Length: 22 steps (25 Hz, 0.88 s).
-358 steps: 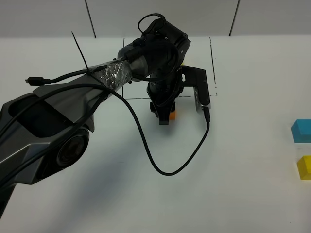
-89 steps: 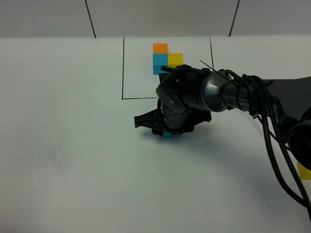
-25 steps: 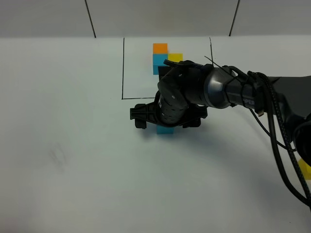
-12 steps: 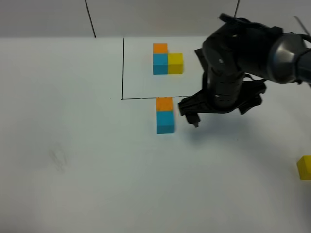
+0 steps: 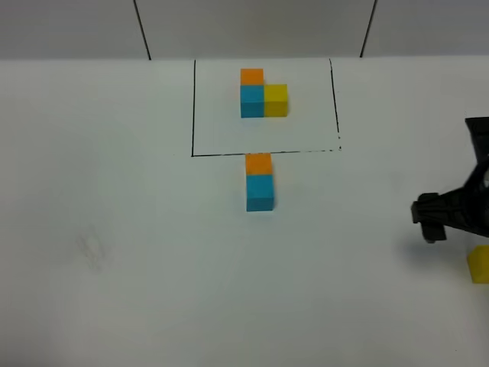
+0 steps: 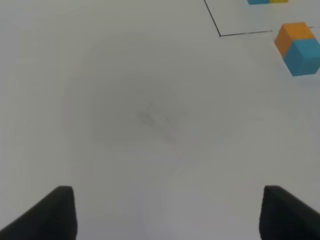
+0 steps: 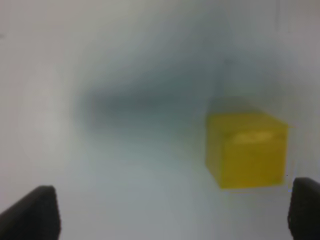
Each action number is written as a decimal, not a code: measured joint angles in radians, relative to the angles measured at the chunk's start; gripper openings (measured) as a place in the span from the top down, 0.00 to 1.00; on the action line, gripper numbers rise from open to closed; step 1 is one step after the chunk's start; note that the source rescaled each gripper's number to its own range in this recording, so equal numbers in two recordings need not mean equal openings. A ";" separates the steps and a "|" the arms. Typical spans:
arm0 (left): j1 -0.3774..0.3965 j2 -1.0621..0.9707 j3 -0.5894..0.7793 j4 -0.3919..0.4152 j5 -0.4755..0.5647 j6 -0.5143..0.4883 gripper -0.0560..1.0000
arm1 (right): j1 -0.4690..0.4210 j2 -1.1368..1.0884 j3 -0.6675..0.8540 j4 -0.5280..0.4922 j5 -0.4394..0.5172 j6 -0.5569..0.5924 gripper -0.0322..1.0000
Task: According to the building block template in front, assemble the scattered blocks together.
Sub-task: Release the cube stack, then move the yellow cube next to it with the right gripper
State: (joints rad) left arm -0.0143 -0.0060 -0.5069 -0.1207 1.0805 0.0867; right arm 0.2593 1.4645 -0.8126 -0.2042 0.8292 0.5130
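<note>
Jaws of right gripper (image 7: 167,212) spread, empty, near yellow cube (image 7: 247,150); left gripper (image 6: 165,212) spread too; orange cube (image 5: 259,164) touches blue cube (image 5: 260,191).

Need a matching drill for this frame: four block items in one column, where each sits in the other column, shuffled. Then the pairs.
Things
1. loose orange cube
2. loose blue cube
3. loose yellow cube
4. template cluster

Places
A. alone, at the far right of the high view
B. inside the black-line rectangle
C. just outside the rectangle's near line
D. against the orange cube, on its side away from the rectangle

Pairs: 1-C, 2-D, 3-A, 4-B
</note>
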 joint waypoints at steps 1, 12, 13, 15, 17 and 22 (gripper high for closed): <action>0.000 0.000 0.000 0.000 0.000 0.000 0.35 | -0.031 -0.013 0.017 0.000 -0.008 -0.003 0.08; 0.000 0.000 0.000 0.000 0.000 0.000 0.35 | -0.228 -0.002 0.082 0.008 -0.123 -0.207 0.13; 0.000 0.000 0.000 0.000 0.000 0.000 0.35 | -0.239 0.009 0.085 0.014 -0.125 -0.232 0.13; 0.000 0.000 0.000 0.000 0.000 0.000 0.35 | -0.258 0.030 0.086 0.037 -0.125 -0.287 0.14; 0.000 0.000 0.000 0.000 0.000 0.000 0.35 | -0.274 0.050 0.086 0.070 -0.128 -0.345 0.15; 0.000 0.000 0.000 0.000 0.000 0.000 0.35 | -0.288 0.084 0.086 0.121 -0.157 -0.438 0.18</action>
State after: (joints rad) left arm -0.0143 -0.0060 -0.5069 -0.1207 1.0805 0.0867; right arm -0.0290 1.5487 -0.7262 -0.0832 0.6724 0.0751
